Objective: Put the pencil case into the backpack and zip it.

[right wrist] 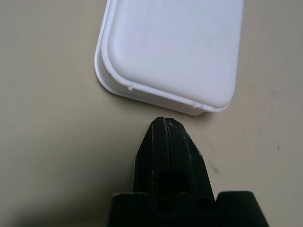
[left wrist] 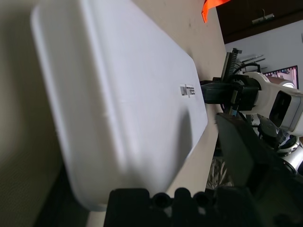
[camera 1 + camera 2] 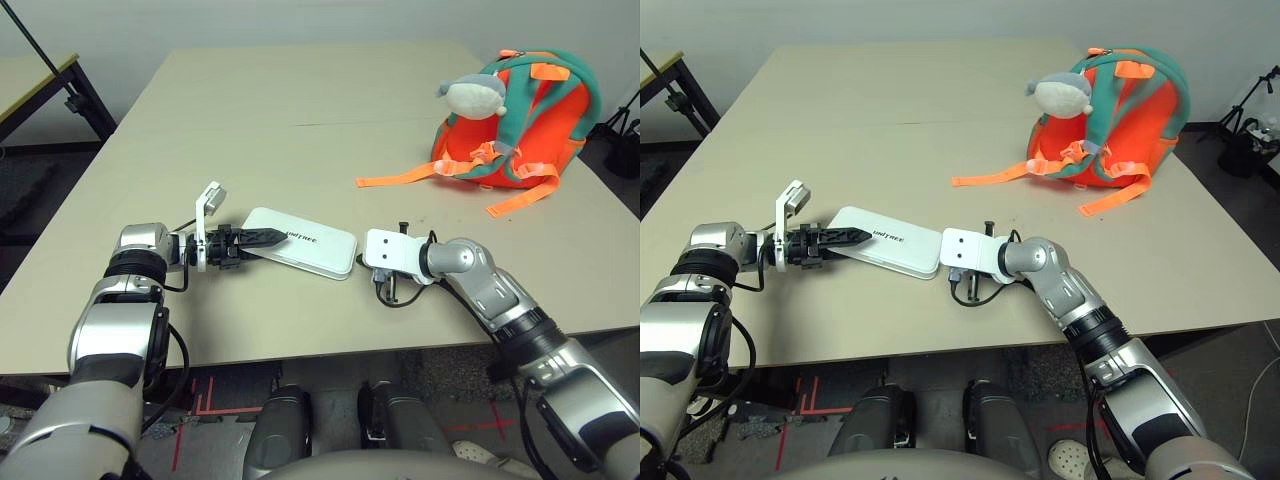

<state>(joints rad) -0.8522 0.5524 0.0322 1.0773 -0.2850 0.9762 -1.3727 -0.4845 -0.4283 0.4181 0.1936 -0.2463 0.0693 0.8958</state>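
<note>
Head view: the pencil case [image 3: 300,241] lies flat near the front of the beige table [image 3: 300,110], the backpack [image 3: 520,120] far right, dark floor beyond. The left gripper [image 3: 262,238] straddles the case's left end, jaws spread.

Right wrist view: the right gripper [image 1: 165,124], pressed shut, points just short of the case's end.

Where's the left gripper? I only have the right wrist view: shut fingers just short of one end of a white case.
Observer: The left gripper is at the pencil case's other end, reaching over its top.
Operator: Where's the backpack?
Observer: The backpack stands at the far right of the table, well apart from the case.
Operator: Which side faces us?
Observer: The strap side, with orange webbing trailing on the tabletop toward the case.
</note>
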